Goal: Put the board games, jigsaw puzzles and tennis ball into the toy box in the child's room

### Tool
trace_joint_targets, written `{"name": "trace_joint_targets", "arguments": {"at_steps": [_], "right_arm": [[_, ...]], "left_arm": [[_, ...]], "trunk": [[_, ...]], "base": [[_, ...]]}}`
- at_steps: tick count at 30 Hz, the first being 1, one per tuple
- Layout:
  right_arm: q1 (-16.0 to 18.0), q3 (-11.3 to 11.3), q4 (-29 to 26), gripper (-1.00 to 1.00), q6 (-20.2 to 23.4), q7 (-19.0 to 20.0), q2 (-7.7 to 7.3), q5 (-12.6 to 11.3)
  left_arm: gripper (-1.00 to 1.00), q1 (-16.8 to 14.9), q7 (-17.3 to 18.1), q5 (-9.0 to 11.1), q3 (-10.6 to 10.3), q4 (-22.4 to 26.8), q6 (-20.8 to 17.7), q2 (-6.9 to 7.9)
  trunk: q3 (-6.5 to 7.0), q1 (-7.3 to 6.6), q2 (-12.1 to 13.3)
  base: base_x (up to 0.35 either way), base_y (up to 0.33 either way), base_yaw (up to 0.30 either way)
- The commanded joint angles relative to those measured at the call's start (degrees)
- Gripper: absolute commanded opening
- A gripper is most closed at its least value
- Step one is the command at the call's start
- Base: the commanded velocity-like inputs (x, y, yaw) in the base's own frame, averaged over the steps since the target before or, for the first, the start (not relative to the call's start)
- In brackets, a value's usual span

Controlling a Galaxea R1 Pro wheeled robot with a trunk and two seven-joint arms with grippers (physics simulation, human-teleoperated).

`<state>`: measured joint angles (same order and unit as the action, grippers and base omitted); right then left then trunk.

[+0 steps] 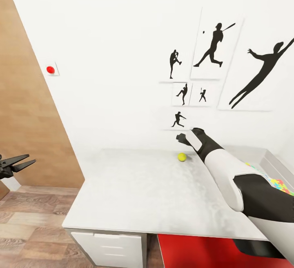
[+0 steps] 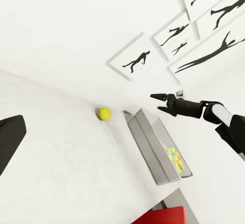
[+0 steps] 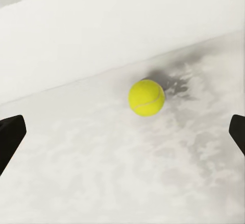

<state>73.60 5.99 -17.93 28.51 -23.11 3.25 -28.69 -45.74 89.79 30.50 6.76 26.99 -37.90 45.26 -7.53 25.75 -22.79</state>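
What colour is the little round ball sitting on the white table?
The small round tennis ball is bright yellow-green with a thin pale curved seam, clearest in the right wrist view.

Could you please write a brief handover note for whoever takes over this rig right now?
Right gripper: open, empty, reaching over the table toward the tennis ball, fingertips apart from it.
Left gripper: empty, fingers spread apart, held off the table's left end.
Tennis ball: lies on the tabletop near the wall, outside the toy box.
Toy box: on the table's right part; a mosaic jigsaw puzzle already lies inside.
Left to do: grasp the ball and drop it in the box. The board games' whereabouts cannot be judged from these views.
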Motion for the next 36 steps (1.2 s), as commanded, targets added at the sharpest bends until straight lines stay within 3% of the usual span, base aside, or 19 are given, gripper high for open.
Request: {"name": "trace_joint_targets", "arguments": {"at_steps": [1,26,36], "right_arm": [[0.05,0.63,-0.08,1.0,0.23,-0.44,-0.05,-0.57],[0.05,0.89,-0.17,1.0,0.06,-0.36,-0.08,-0.65],[-0.01,0.87,-0.17,1.0,0.05,-0.35,-0.79,-0.66]], "left_arm": [[1.0,-0.05,0.21,0.0,-0.05,0.0,-0.6,0.01],[1.0,-0.05,0.21,-0.07,-0.08,0.0,-0.49,-0.06],[1.0,-0.05,0.21,-0.09,-0.06,0.0,-0.44,-0.06]], "trunk": [[-0.16,0.04,-0.13],[-2.39,0.04,-0.13],[-3.29,0.04,-0.13]], "base": [[0.0,0.0,0.0],[0.0,0.0,0.0],[0.0,0.0,0.0]]}}
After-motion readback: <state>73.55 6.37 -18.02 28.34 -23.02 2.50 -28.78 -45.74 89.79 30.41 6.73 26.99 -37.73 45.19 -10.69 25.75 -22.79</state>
